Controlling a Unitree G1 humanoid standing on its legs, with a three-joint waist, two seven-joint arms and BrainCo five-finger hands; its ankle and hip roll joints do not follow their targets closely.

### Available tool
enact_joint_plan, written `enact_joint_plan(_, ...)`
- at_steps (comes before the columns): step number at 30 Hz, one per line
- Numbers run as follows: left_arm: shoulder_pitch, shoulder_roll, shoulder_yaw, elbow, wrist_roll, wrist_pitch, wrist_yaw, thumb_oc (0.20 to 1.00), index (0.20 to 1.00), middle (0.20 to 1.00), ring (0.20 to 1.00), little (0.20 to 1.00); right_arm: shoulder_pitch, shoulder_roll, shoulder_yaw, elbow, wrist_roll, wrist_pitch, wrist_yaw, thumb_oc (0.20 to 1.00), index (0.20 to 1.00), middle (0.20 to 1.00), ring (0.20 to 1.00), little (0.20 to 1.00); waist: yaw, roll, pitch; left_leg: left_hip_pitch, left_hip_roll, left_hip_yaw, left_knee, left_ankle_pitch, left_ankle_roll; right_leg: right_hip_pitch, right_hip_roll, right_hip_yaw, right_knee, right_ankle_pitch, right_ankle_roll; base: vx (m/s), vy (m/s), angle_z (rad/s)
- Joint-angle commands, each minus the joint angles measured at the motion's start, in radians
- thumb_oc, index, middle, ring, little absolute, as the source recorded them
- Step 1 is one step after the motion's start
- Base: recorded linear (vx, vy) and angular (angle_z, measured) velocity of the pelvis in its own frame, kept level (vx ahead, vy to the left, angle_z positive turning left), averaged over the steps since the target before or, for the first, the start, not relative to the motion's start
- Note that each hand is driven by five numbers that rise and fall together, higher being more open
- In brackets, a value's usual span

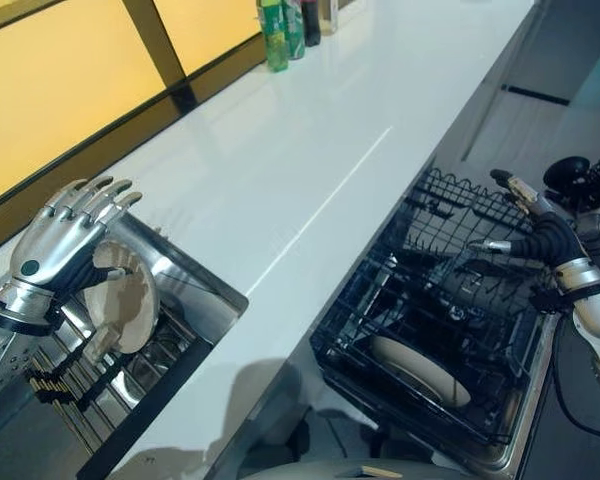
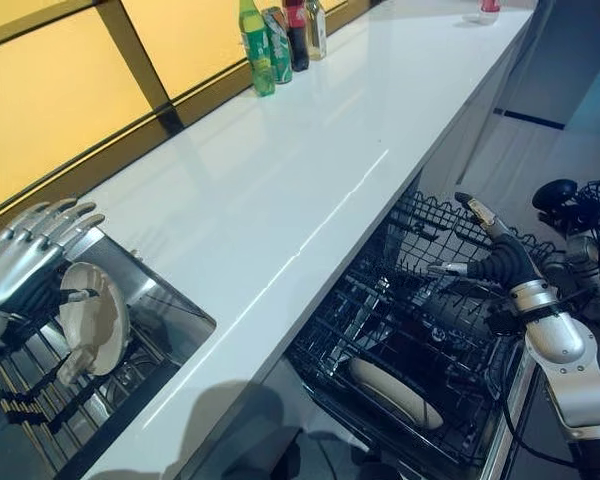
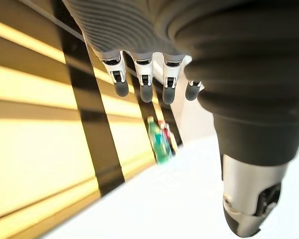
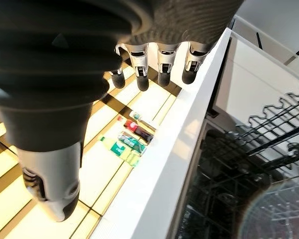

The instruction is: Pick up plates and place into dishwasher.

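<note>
One plate [image 1: 120, 300] is seen upright in the sink rack [image 1: 90, 385], with the left hand [image 1: 55, 245] above it, fingers straight and not closed round it; a second plate [image 1: 420, 368] already lies in the dishwasher basket [image 1: 380, 385]. The task is judged about half done, one plate being left to move. The right hand [image 1: 525, 215] is held released above the basket, and several bottles [image 2: 280, 40], uncountable here, stand far along the white tabletop [image 1: 310, 170].

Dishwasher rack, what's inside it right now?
One pale plate lies near the front of the black wire dishwasher rack. The dark back part, below the right hand, cannot be made out.
</note>
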Motion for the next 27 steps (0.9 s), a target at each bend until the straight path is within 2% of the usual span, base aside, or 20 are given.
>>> enact_joint_plan(1,0.004,0.071,0.088,-0.056,-0.024,0.007,0.064,1.0,1.0,1.0,1.0,1.0,0.013,0.01,-0.013,-0.07,0.014,-0.018,-0.023,1.0,1.0,1.0,1.0,1.0,0.012,-0.085,-0.076,-0.027,-0.077,-0.013,0.015,-0.049,0.049,0.072,-0.088,-0.031,-0.203,0.134,0.099,0.01,-0.023,0.04)
enact_joint_plan(6,-0.001,0.051,0.103,-0.061,-0.013,0.054,0.117,1.0,1.0,1.0,1.0,1.0,0.026,0.02,-0.021,-0.068,0.015,-0.018,-0.022,1.0,1.0,1.0,1.0,1.0,0.007,-0.088,-0.086,-0.018,-0.076,-0.011,0.004,-0.049,0.048,0.078,-0.086,-0.029,-0.212,0.135,0.1,0.0,-0.005,0.01)
enact_joint_plan(9,0.009,0.051,0.117,-0.036,0.066,0.113,0.082,1.0,1.0,1.0,1.0,1.0,0.035,0.022,-0.032,-0.067,0.019,-0.022,-0.013,1.0,1.0,1.0,1.0,1.0,0.003,-0.088,-0.091,-0.022,-0.076,-0.007,0.001,-0.04,0.047,0.072,-0.086,-0.027,-0.214,0.145,0.1,0.01,0.0,0.0)
enact_joint_plan(15,0.093,0.093,0.105,-0.023,0.126,0.083,-0.116,1.0,1.0,1.0,1.0,1.0,0.043,-0.008,-0.052,-0.068,0.04,-0.011,-0.006,1.0,1.0,1.0,1.0,1.0,0.004,-0.079,-0.08,-0.02,-0.074,-0.002,0.019,-0.054,0.047,0.077,-0.092,-0.031,-0.209,0.14,0.106,0.0,0.013,0.0)
enact_joint_plan(20,0.092,0.134,0.04,-0.015,0.115,0.089,-0.218,1.0,1.0,1.0,1.0,1.0,0.033,-0.045,-0.039,-0.044,0.059,-0.03,-0.002,1.0,1.0,1.0,1.0,1.0,0.003,-0.073,-0.062,-0.028,-0.076,-0.002,0.033,-0.054,0.05,0.076,-0.095,-0.032,-0.206,0.144,0.106,0.0,0.056,0.01)
enact_joint_plan(23,0.088,0.154,0.008,0.002,0.102,0.093,-0.242,1.0,1.0,1.0,1.0,1.0,0.03,-0.061,-0.029,-0.032,0.066,-0.043,-0.002,1.0,1.0,1.0,1.0,1.0,0.006,-0.073,-0.053,-0.037,-0.077,-0.001,0.046,-0.056,0.05,0.071,-0.099,-0.033,-0.201,0.146,0.108,0.0,0.057,0.03)
enact_joint_plan(27,0.068,0.173,-0.05,0.037,0.096,0.097,-0.218,1.0,1.0,1.0,1.0,1.0,0.012,-0.082,0.002,-0.009,0.068,-0.052,-0.017,1.0,1.0,1.0,1.0,1.0,0.006,-0.072,-0.036,-0.051,-0.078,0.001,0.059,-0.055,0.051,0.059,-0.103,-0.031,-0.192,0.147,0.109,0.0,0.053,0.02)
